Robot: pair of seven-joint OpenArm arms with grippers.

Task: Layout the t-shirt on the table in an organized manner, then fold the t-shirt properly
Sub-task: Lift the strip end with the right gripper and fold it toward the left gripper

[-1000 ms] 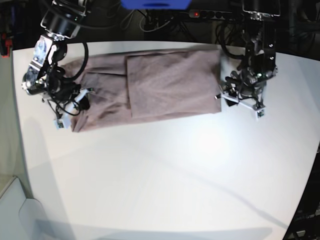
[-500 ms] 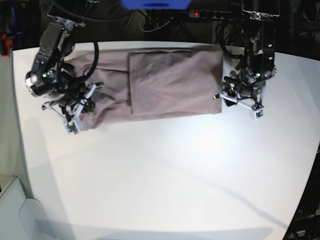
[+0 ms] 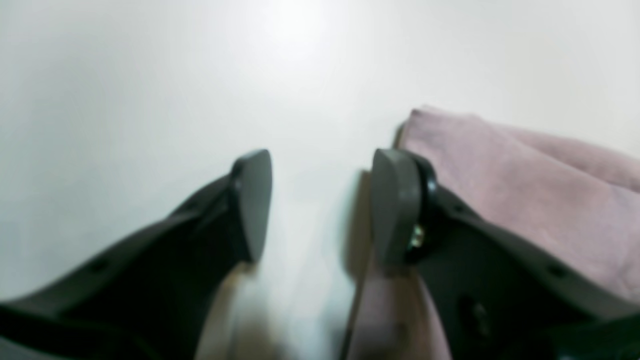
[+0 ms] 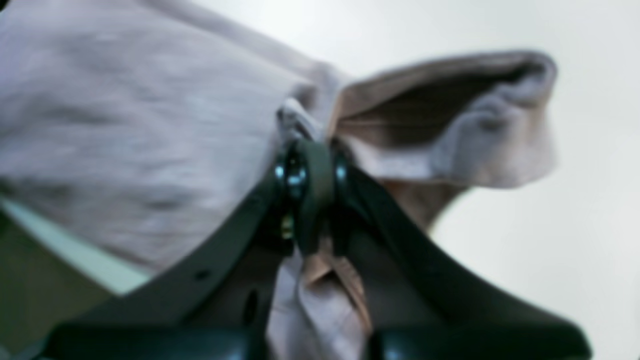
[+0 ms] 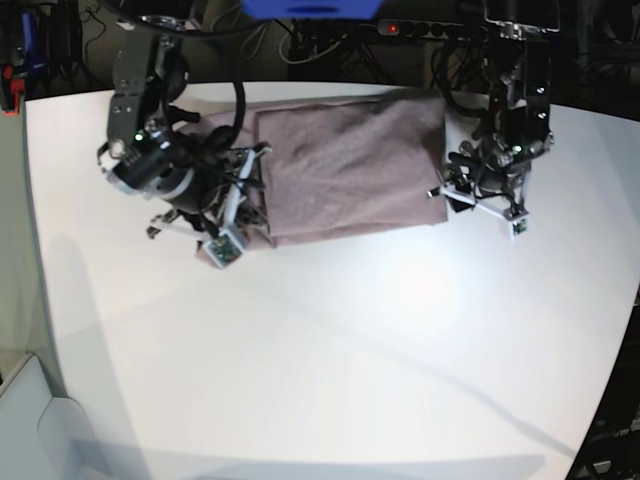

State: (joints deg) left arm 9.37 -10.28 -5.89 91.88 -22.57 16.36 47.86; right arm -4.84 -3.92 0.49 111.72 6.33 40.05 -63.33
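White table [image 5: 330, 350]: t-shirt [image 5: 350, 170] fold part done.
Right gripper [image 4: 307, 165] pinches its left end mid-fold; left gripper [image 3: 320, 205] empty, jaws parted.

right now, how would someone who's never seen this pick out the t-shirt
Look at the far side of the big white table, between the two robot arms. The t-shirt is the dusty pink folded cloth there, one end pinched in the right gripper. It is the only fabric and the only coloured thing on the tabletop.
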